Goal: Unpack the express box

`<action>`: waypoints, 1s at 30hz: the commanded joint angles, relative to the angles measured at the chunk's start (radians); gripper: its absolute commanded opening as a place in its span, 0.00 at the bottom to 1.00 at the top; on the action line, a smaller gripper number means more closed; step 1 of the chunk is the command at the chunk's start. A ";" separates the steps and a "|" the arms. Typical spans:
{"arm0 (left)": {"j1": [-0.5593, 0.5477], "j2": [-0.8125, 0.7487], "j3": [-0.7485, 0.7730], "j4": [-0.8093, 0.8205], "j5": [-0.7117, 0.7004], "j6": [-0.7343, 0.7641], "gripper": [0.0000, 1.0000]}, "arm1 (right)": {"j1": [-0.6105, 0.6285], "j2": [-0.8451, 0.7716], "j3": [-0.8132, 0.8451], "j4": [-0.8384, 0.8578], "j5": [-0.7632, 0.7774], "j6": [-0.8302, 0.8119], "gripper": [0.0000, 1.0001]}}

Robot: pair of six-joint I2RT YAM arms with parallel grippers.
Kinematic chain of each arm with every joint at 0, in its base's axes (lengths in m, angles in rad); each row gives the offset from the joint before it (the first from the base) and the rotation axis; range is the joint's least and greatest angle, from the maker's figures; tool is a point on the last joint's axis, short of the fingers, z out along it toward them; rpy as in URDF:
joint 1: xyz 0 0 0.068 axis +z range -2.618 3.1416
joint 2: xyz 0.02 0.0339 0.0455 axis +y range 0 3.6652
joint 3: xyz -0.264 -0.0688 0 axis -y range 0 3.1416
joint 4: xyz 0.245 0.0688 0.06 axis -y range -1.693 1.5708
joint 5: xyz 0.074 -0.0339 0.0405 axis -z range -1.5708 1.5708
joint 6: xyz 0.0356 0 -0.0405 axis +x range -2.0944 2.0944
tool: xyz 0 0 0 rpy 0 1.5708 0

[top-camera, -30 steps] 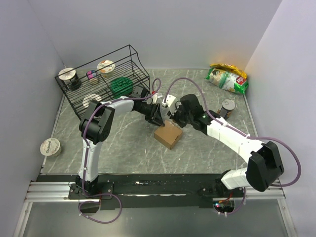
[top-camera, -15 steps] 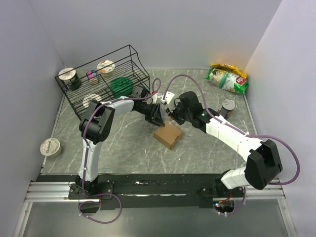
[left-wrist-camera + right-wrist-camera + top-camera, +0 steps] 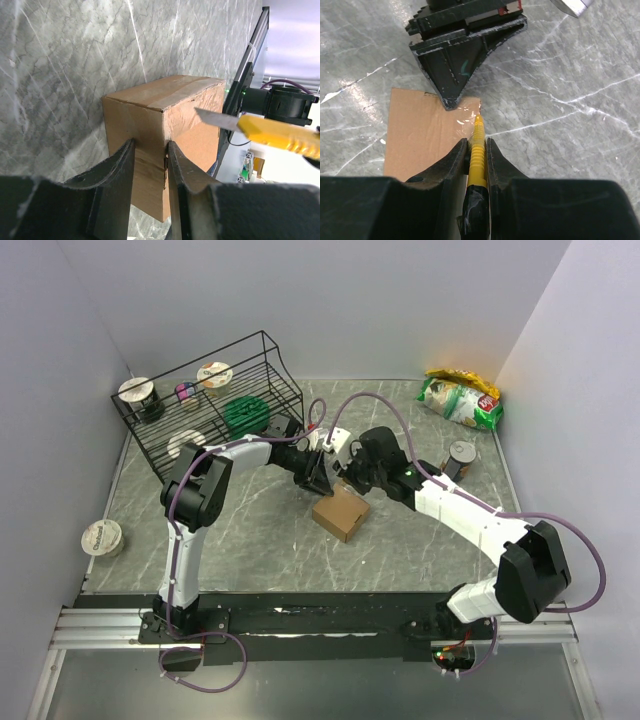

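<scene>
The express box [image 3: 340,512] sits mid-tabletop [image 3: 250,540] between the arms, its far edge pinched by the left claw [image 3: 150,146], while the right claw [image 3: 476,143] grips a yellow utility knife [image 3: 477,160] (blade tip at the box's taped top).

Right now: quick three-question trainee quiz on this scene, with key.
1. True or false: the right tool is empty.
2. The left tool touches: A) the express box; B) the wire rack; C) the snack bag.
3. Is the box's taped top open or closed?
Key: 1 false, it is shut on the yellow knife. 2 A, at the box's top edge. 3 closed, flaps lying flat.
</scene>
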 commanded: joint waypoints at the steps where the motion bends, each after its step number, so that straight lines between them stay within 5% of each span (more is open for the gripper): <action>1: -0.010 0.060 -0.015 -0.052 -0.144 0.048 0.33 | 0.021 0.014 0.037 0.058 0.027 0.016 0.00; 30: -0.010 0.066 -0.010 -0.055 -0.139 0.051 0.33 | 0.052 0.043 0.034 0.104 0.080 -0.029 0.00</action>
